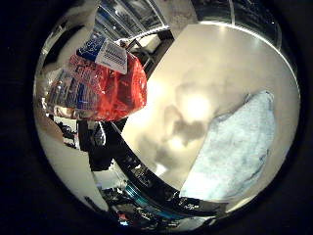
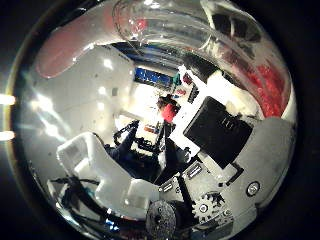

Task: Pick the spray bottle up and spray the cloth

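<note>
Holding the spray bottle (image 1: 100,83) close to its palm, the right hand (image 2: 215,150) has its white and black fingers (image 2: 100,170) curled in around it, so the bottle is grasped and lifted off the table (image 1: 205,63). In the little finger side palm view, the bottle fills a large part of the picture: a clear body with red liquid inside and, near its end, a blue and white sticker with a barcode. It is in the air and does not touch the table.

The cloth (image 1: 239,147) is pale blue-white and lies flat on the light table, well apart from the bottle. Seen from the bottle, the cloth is at about 4 o'clock in that view. Between them, on the bare table surface, there are a bright glare and some dark shadows.

In the thumb side palm view, the clear curved wall of the bottle goes across the picture very near the camera, with red showing through it. Under it the parts of the hand are visible, with a black block and small gears.
</note>
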Robot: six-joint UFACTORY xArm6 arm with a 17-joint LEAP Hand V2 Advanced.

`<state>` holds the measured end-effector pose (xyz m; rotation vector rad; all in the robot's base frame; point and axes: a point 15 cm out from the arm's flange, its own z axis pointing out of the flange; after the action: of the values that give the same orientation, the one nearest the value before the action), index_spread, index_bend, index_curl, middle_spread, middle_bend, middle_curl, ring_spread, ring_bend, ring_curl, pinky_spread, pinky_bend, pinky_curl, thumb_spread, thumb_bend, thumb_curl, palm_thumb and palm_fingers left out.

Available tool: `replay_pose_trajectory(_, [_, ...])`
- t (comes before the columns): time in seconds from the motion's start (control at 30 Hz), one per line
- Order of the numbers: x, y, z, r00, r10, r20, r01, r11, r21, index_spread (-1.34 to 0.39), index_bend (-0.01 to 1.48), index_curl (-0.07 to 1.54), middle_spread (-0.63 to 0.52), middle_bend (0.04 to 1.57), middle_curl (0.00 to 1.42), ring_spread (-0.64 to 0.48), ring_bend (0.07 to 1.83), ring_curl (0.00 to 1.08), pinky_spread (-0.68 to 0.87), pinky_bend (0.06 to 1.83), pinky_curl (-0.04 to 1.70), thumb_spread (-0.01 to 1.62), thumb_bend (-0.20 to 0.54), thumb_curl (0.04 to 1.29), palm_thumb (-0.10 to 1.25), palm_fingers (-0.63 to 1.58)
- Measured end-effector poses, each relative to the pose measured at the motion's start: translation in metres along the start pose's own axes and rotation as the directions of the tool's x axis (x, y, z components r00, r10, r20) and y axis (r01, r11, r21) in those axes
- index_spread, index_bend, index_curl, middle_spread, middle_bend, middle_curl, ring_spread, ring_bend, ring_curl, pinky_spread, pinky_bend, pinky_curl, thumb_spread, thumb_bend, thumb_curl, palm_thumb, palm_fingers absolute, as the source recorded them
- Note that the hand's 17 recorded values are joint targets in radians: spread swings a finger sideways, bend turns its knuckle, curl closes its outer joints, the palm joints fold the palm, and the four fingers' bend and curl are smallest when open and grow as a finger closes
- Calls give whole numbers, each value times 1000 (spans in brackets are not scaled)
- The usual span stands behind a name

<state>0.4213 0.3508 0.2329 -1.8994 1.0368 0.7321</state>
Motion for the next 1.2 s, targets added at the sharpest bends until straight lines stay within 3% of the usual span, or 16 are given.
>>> replay_pose_trajectory(0.5, [99, -16, 44, 999, 40, -19, -41, 998, -38, -205, 1172, 801, -97, 1418, 654, -219, 1352, 803, -141, 1014, 1495, 945, -17, 751, 1013, 1138])
replay_pose_trajectory(0.8, [126, -14, 56, 998, 63, -24, -64, 997, -49, -199, 1132, 788, -94, 1376, 638, -206, 1331, 770, -164, 977, 1388, 963, -29, 721, 928, 1149])
replay_pose_trajectory(0.9, [131, -8, 58, 998, 63, -30, -65, 996, -66, -216, 1001, 752, -89, 1310, 607, -188, 1289, 708, -208, 927, 1250, 942, -31, 682, 878, 1153])
replay_pose_trajectory(0.97, [133, -3, 58, 998, 52, -40, -55, 995, -87, -255, 783, 720, -95, 1230, 581, -186, 1270, 665, -270, 910, 1139, 908, -39, 652, 833, 1041])
replay_pose_trajectory(1.0, [135, 0, 58, 998, 43, -47, -47, 994, -101, -258, 765, 718, -96, 1216, 577, -185, 1262, 658, -277, 909, 1126, 906, -37, 649, 832, 1040])
replay_pose_trajectory(1.03, [139, 5, 58, 998, 34, -58, -40, 992, -122, -278, 601, 701, -109, 1117, 560, -187, 1261, 655, -328, 928, 1092, 918, -36, 628, 814, 806])
replay_pose_trajectory(1.1, [142, 9, 55, 997, 11, -76, -22, 989, -147, -316, 452, 662, -121, 1025, 536, -196, 1242, 633, -377, 934, 1044, 956, -32, 594, 797, 628])
replay_pose_trajectory(1.2, [143, 13, 50, 995, -13, -94, -3, 984, -177, -389, 392, 601, -125, 822, 477, -197, 1088, 574, -353, 842, 999, 995, -35, 538, 759, 239])
